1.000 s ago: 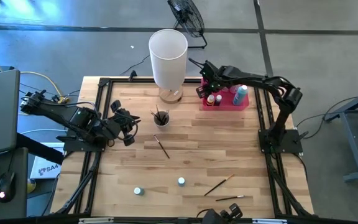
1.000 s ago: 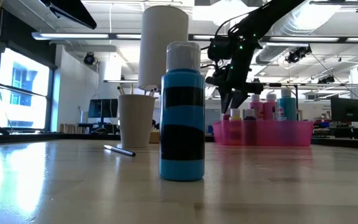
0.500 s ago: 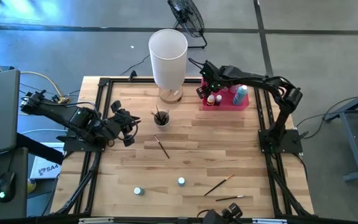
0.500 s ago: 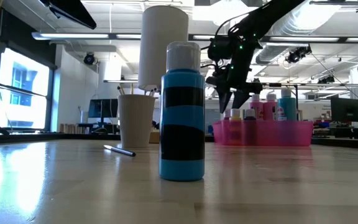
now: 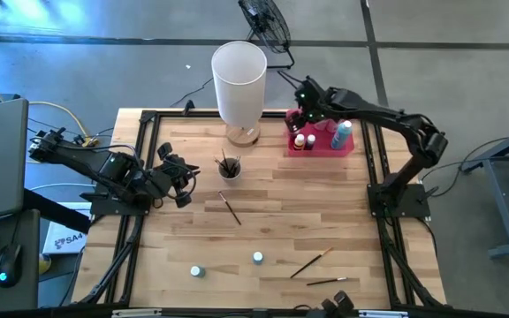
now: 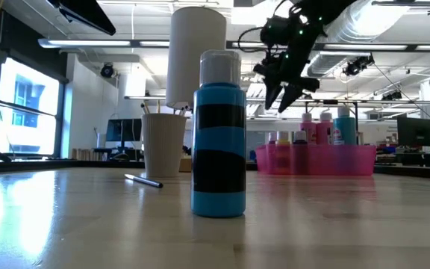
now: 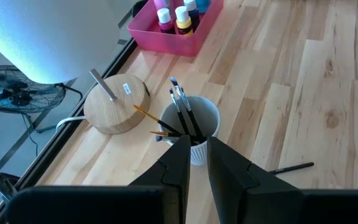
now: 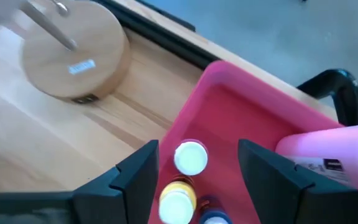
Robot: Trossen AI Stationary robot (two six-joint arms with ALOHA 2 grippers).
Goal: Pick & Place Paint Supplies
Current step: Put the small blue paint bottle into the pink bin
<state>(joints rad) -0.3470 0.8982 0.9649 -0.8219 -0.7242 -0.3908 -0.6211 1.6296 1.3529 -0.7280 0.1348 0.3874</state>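
Pale butcher-block wood planks make up the table point(image 5: 325, 203), framed by black rails and standing on a grey concrete floor. Toward twelve o'clock on the table stands a tall white cylinder point(image 5: 239, 81) on a round wooden base point(image 7: 116, 104), and at about one o'clock sits a pink rectangular tray point(image 5: 321, 147) holding several small paint bottles point(image 5: 304, 140), among them a teal one point(image 5: 342, 133) and a taller pink one point(image 8: 331, 153). The right gripper point(image 5: 305, 103) hangs above the tray's eleven o'clock corner, fingers spread apart and holding nothing; a white-capped bottle point(image 8: 190, 157) stands in the tray directly below the gap.

Near the table's centre a white cup point(image 5: 229, 167) holds dark-handled paintbrushes point(image 7: 183, 113). A loose brush point(image 5: 230, 208) lies just toward six o'clock from the cup. Toward six o'clock on the table stand two tiny bottles point(image 5: 197, 271), well apart from the tray, the other being a blue bottle with a white cap point(image 6: 219, 134); two more brushes point(image 5: 311, 262) lie at about five o'clock.

The left gripper point(image 5: 186, 178) waits at nine o'clock, its fingers point(image 7: 178, 163) nearly together with a thin gap, empty, pointing at the cup.

Beyond the table, a floor fan point(image 5: 264, 19) stands at twelve o'clock. The low view shows an open workshop with large windows, ceiling lights and ducting.
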